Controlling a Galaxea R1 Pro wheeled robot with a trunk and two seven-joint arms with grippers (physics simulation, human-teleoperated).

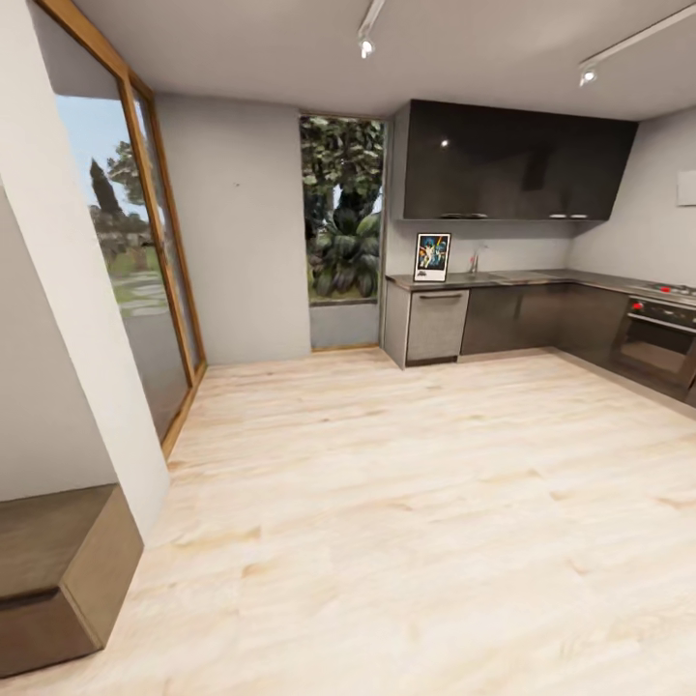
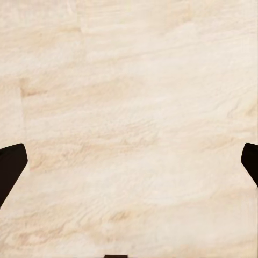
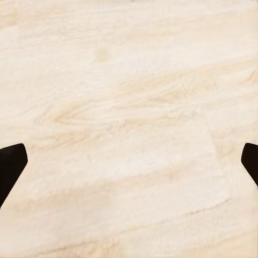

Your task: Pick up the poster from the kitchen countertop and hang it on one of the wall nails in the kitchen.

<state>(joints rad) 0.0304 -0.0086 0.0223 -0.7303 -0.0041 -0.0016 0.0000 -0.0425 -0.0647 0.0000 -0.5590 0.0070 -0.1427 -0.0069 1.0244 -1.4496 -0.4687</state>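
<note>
Both sets of jaws stand wide apart and hold nothing: dark fingertips of the left gripper and fingertips of the right gripper sit at the frame edges over pale wood floor. Open floor stretches to the kitchen at upper right. The poster stands upright at the left end of the tabletop, against the wall, near the tap. A glazed wall lines the left; a brown bench sits lower left.
</note>
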